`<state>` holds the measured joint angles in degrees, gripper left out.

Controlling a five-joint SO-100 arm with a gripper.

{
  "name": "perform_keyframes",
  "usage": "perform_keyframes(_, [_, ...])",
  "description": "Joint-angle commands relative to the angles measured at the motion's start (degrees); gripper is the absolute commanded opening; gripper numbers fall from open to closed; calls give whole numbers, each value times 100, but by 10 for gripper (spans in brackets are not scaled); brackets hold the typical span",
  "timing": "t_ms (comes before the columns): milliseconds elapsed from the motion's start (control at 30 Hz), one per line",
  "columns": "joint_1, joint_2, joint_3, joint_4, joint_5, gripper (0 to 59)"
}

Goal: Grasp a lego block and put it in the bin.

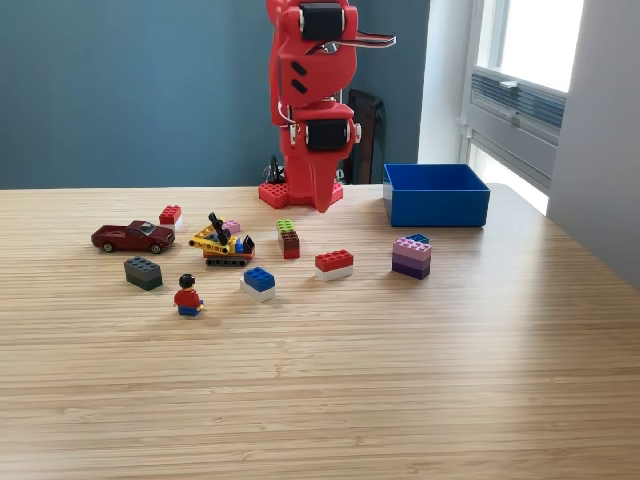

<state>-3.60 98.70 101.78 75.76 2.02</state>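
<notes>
The red arm [312, 100] stands folded at twelve o'clock on the counter [450, 380]; its pincer's state cannot be told. The blue bin [436, 194] sits at two o'clock, lego blocks [334, 264] scattered centrally.

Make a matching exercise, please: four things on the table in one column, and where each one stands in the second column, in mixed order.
Things:
1. bin
2. toy car
3. minifigure
4. purple stack

Places, by the exterior view:
A. farthest to the left
B. nearest to the camera
C. back right, beside the arm's base
D. just in front of the blue box

Pairs: 1-C, 2-A, 3-B, 4-D
</notes>
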Motion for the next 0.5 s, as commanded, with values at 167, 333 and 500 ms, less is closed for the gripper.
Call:
perform_keyframes(167, [800, 483, 466, -703, -659, 0])
perform_keyframes(333, [1143, 492, 659, -1099, -562, 0])
perform_keyframes(500, [1230, 492, 721, -1248, -97, 3])
